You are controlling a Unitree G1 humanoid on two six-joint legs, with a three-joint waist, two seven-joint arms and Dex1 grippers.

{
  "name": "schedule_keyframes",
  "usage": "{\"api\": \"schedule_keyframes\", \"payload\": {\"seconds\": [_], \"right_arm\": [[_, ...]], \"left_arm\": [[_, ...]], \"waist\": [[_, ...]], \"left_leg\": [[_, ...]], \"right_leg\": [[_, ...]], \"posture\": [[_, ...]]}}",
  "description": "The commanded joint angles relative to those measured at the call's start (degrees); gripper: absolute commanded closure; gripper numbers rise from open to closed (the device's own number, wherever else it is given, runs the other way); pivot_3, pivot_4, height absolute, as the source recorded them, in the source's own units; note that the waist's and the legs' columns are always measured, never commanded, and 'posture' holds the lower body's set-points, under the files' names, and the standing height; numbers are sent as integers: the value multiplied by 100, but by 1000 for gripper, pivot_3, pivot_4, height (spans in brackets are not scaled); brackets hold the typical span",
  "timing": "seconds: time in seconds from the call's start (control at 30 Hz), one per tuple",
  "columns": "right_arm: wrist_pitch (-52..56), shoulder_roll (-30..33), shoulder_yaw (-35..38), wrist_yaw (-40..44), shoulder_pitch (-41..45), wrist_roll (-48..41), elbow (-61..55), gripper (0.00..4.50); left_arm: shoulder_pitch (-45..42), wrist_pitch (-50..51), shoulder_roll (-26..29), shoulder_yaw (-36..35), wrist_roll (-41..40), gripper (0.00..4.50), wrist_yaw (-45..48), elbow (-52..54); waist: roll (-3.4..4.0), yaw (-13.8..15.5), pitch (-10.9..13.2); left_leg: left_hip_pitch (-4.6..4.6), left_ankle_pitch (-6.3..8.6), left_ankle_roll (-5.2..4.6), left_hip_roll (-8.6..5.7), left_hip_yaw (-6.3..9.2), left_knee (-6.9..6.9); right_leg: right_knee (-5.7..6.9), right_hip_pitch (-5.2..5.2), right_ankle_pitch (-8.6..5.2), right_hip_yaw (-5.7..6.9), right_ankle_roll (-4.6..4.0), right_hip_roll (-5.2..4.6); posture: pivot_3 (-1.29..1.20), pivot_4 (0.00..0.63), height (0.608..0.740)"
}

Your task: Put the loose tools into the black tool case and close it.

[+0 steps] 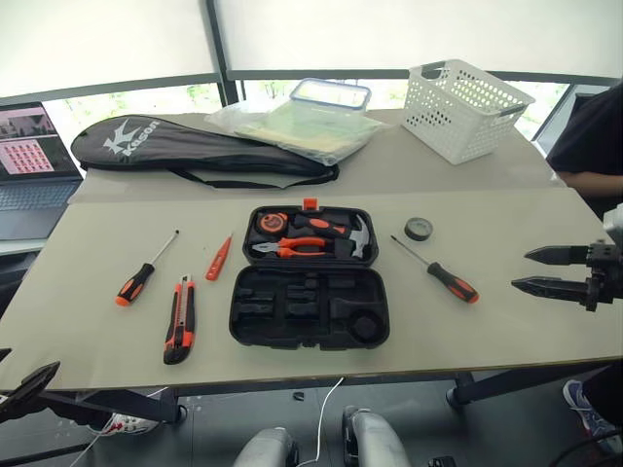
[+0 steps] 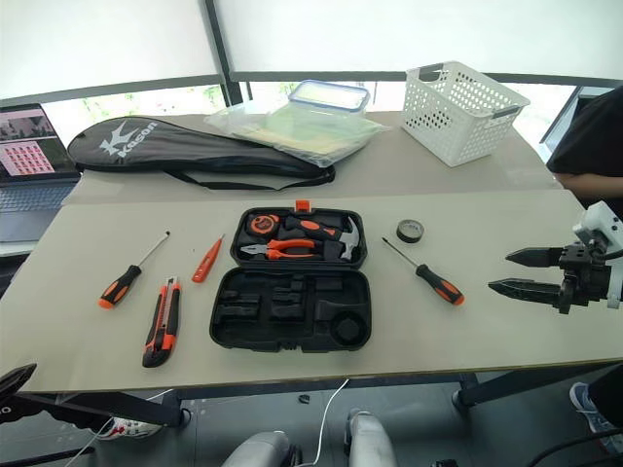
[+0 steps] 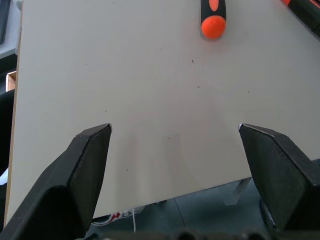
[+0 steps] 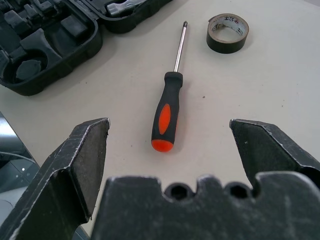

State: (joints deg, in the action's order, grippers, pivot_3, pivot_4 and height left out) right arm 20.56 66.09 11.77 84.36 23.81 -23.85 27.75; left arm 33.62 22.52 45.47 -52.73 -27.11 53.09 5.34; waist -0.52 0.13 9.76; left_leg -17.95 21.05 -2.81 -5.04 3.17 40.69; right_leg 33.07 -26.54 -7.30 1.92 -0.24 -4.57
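Note:
The black tool case [image 1: 310, 309] lies open at the table's middle, its near half showing bare recesses and its far half holding pliers and a hammer. Left of it lie a screwdriver [image 1: 139, 279], a small orange tester pen [image 1: 219, 258] and a utility knife [image 1: 179, 321]. On its right lie a second screwdriver [image 4: 167, 112] and a black tape roll [image 4: 227, 33]. My right gripper [image 1: 541, 270] hovers open past that screwdriver's handle, holding nothing. My left gripper [image 3: 175, 129] is open and empty over the table's front left corner, short of the left screwdriver's handle [image 3: 213, 17].
A long black racket bag [image 1: 185, 146], a clear bag with a lidded box [image 1: 302, 122] and a white basket [image 1: 465, 109] stand along the back. A laptop [image 1: 29, 165] sits far left. A person [image 1: 594, 146] is at the right edge.

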Motion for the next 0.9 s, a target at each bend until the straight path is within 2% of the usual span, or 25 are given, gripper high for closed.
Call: {"api": "schedule_keyframes", "payload": {"seconds": [0.03,0.13,0.3,0.37,0.5,0.63,0.73,0.9], "right_arm": [[-126,-7,119,52,71,-28,41,14],[-114,-133,228,-58,170,-130,-128,14],[582,-527,378,-588,423,-652,-1435,14],[922,-724,379,-810,351,-965,-2232,14],[1508,-1041,306,-1187,258,-1606,-3690,14],[1870,-1290,119,-1506,443,-2057,-4578,14],[2091,-1428,-25,-1668,639,-2361,-4983,14],[2171,-1507,-183,-1789,681,-2513,-5275,14]], "left_arm": [[-53,203,140,-39,104,156,-220,231],[-466,843,326,330,76,156,-662,628],[-1663,1941,782,847,-185,156,-1201,774],[-2196,2159,992,1324,-152,156,-1228,606],[-3110,2206,1331,2486,102,156,-986,30],[-3982,1989,1360,3575,577,156,-891,-873],[-4628,1709,1272,4086,957,156,-933,-1684],[-5093,1419,1192,4504,1178,156,-641,-2379]], "waist": [[0,-1,0],[0,10,0],[2,23,3],[3,14,2],[4,3,1],[3,-32,1],[2,-41,2],[2,-31,1]], "left_leg": [[0,0,0,0,0,0],[4,0,0,1,0,0],[13,-5,10,1,0,10],[12,-9,18,7,4,8],[14,-11,20,7,6,2],[-15,-14,14,-9,2,4],[-38,-31,-15,-14,1,7],[-40,-30,-13,-14,2,6]], "right_leg": [[0,0,0,0,0,0],[0,6,0,-1,0,2],[9,13,0,-14,5,9],[10,11,-5,-18,14,17],[19,0,11,-12,-13,21],[17,-40,12,-8,-15,21],[15,-64,15,25,-19,21],[12,-66,16,40,-23,15]], "posture": [[0,150,740],[0,150,740],[0,150,740],[0,150,740],[0,150,740],[0,150,740],[0,150,740],[0,150,740]]}}
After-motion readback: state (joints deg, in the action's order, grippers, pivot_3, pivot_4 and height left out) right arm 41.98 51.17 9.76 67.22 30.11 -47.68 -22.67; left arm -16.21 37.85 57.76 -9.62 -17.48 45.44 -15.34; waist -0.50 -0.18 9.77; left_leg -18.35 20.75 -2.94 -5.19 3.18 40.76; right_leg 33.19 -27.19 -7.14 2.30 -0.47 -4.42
